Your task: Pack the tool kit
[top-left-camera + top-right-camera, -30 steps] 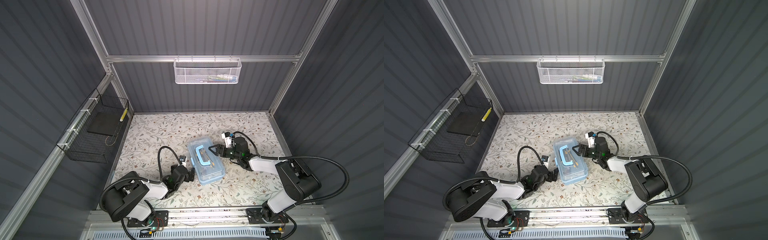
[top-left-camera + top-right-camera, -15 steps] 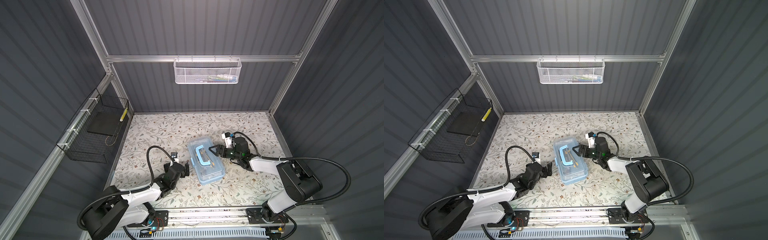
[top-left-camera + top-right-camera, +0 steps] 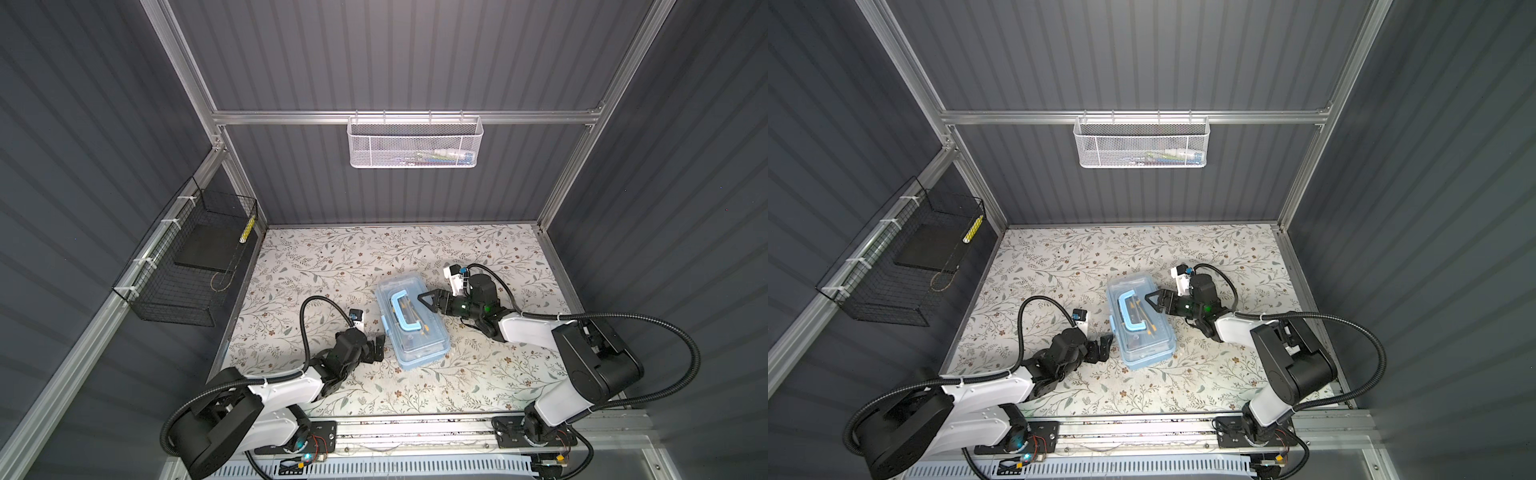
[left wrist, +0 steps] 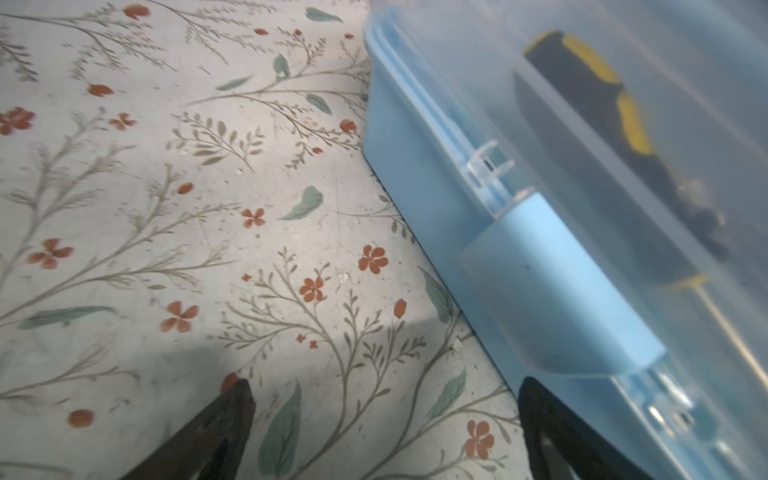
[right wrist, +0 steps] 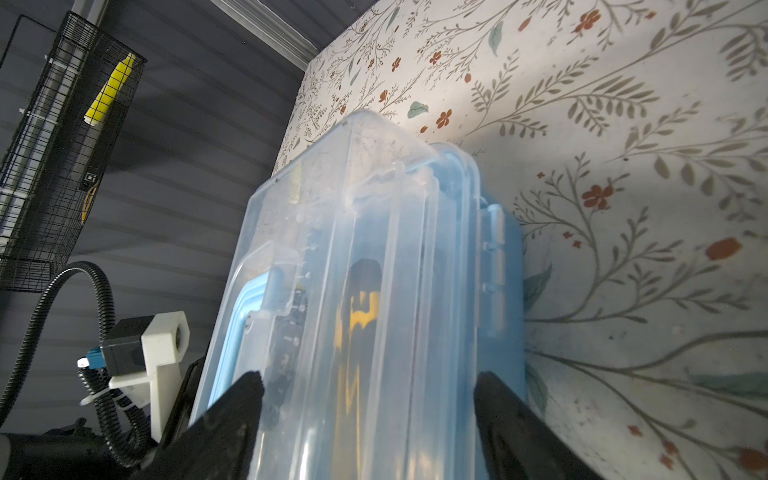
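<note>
The tool kit lies flat mid-table, its clear lid down and its pale-blue handle folded on top. Black-and-yellow screwdrivers show through the lid. My left gripper is open and low on the table at the box's left side. One of its fingers is right by the blue latch. My right gripper is open wide at the right side, one finger over the lid's edge and the other by the base.
A white mesh basket holding small items hangs on the back wall. A black wire basket on the left wall holds a yellow tool and a black slab. The floral table is walled on three sides.
My left arm swung its shoulder out. Its gripper drew a little away from the box, then came back close to the latch side. The right arm and the box have not moved.
</note>
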### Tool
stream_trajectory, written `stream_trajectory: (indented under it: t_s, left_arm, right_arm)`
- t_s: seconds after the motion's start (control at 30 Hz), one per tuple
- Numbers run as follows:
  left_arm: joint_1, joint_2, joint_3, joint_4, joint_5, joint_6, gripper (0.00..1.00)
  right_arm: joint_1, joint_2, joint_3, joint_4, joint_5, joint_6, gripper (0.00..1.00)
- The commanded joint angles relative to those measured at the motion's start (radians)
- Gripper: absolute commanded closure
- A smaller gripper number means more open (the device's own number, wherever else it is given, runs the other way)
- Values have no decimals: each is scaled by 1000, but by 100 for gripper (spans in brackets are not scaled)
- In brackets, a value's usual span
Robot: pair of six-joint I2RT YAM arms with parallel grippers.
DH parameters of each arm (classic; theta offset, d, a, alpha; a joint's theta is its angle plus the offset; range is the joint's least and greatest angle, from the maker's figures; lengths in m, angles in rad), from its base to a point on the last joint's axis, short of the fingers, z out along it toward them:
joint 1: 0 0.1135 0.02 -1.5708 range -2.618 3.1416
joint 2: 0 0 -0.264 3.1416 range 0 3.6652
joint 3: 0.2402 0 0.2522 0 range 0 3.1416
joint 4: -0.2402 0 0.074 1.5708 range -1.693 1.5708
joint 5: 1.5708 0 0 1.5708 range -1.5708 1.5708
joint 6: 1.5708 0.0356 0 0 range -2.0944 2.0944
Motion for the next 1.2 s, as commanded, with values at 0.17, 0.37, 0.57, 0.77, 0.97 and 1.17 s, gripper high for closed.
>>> stream_trajectory:
  t_s: [0.17, 0.37, 0.57, 0.77, 0.97, 1.17]
  left_arm:
    - [6, 68, -22, 173, 90, 26, 0]
    - [5, 115, -13, 273, 57, 77, 0]
    - [5, 192, -5, 425, 46, 118, 0]
    - [4, 263, -25, 607, -29, 168, 0]
    - [5, 339, -14, 743, -48, 199, 0]
    - [5, 327, -8, 721, -112, 227, 0]
  right_arm:
    - [-1, 33, -29, -121, 7, -20, 19]
    - [-3, 25, -24, -140, 12, -26, 19]
    - [-3, 18, -20, -165, 15, -26, 20]
    - [-2, 1, -10, -206, 24, -29, 20]
    - [-2, -18, -27, -209, 30, -17, 20]
    - [-3, -44, -8, -272, 52, -56, 20]
